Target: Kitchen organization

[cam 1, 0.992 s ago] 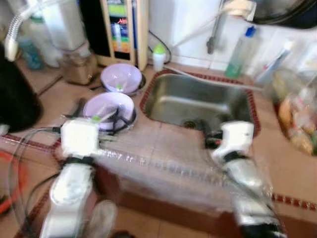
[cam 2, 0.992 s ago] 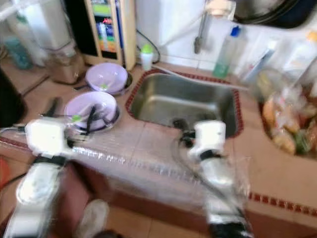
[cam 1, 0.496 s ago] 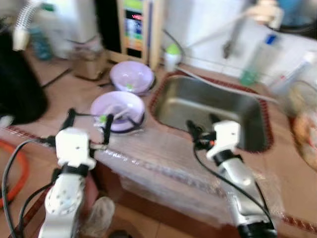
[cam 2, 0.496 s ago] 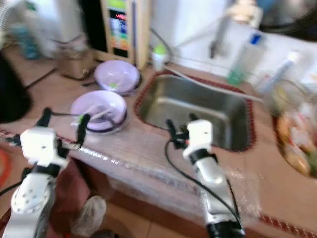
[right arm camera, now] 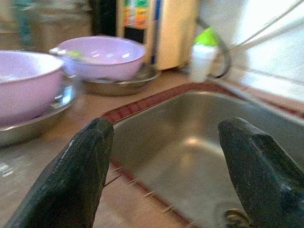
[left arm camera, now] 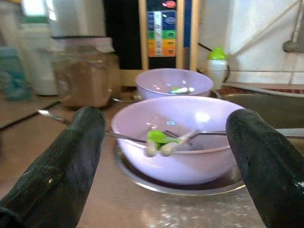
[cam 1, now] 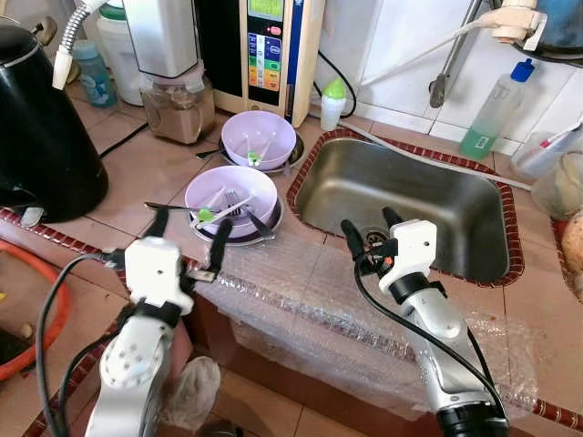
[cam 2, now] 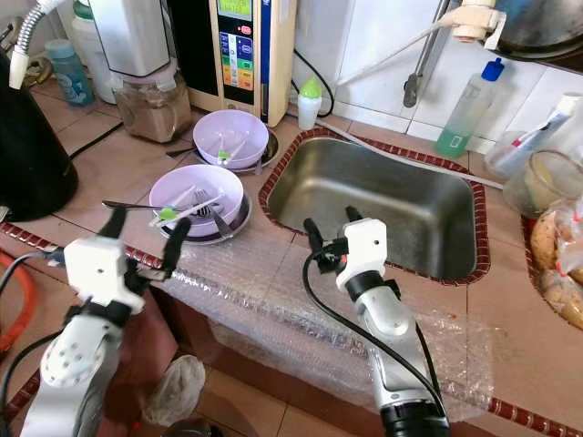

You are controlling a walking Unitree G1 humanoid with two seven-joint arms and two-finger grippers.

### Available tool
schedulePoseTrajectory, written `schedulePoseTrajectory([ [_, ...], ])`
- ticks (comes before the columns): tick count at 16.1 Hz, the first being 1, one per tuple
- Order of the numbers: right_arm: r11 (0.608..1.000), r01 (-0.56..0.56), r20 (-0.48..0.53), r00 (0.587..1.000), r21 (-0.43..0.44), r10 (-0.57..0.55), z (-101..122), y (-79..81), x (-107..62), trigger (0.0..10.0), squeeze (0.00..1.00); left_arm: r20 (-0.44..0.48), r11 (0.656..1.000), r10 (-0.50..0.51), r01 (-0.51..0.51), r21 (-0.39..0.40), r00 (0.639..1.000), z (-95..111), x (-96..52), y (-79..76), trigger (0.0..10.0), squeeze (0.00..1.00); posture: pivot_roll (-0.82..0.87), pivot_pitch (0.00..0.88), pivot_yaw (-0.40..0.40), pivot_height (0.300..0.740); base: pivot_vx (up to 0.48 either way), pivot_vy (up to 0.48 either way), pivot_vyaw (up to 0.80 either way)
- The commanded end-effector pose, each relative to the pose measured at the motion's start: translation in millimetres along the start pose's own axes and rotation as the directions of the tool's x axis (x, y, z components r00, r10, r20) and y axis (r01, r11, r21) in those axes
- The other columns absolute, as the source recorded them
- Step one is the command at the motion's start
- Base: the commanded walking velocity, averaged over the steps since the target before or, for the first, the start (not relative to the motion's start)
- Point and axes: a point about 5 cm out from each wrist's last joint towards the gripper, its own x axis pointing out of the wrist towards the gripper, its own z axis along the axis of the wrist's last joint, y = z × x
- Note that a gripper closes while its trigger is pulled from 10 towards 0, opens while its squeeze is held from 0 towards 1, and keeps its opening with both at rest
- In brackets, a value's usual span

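Left gripper hovers, fingers spread, just near of the near lilac bowl, which holds cutlery on a steel plate. Right gripper, fingers spread, hangs over the near rim of the sink. Second lilac bowl sits farther back, left of the sink.

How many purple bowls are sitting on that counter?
2. The nearer pale purple plastic bowl sits on a metal plate just ahead of the left gripper; the farther purple bowl stands behind it, before the microwave.
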Motion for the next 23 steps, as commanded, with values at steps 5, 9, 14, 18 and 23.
schedulePoseTrajectory([
  [5,0.961,-0.247,-0.043,0.966,0.125,0.254,-3,19.4,-11.1,10.0,0.0,-0.027,0.999,-0.023,0.022,-0.035,0.999,-9,8.1,4.2,0.7,0.0,0.02,0.01,-0.03,0.74,0.0,0.0,0.0],
  [9,0.96,-0.259,-0.043,0.963,0.11,0.265,2,12.2,-6.1,10.0,0.0,-0.027,0.998,-0.038,0.036,-0.055,0.999,-13,12.9,6.9,0.0,0.0,0.02,0.007,-0.032,0.74,0.0,0.0,0.0],
  [14,0.854,-0.483,-0.018,0.869,0.193,0.495,7,39.0,-15.5,10.0,0.0,-0.026,0.996,-0.04,0.038,-0.075,0.999,-14,14.8,6.2,0.0,0.0,0.03,0.0,-0.031,0.74,0.0,0.0,0.0],
  [18,0.861,-0.47,-0.013,0.876,0.195,0.482,8,37.3,-12.1,10.0,0.0,-0.023,0.996,-0.031,0.029,-0.08,0.999,-14,17.1,8.9,0.0,0.0,0.03,0.0,-0.031,0.74,0.0,0.0,0.0],
  [23,0.836,-0.495,-0.001,0.86,0.238,0.509,14,46.0,-9.8,10.0,0.0,0.004,0.997,-0.036,0.037,-0.068,0.999,-10,19.3,7.8,0.0,0.0,0.03,0.0,-0.031,0.74,0.0,0.0,0.0],
])
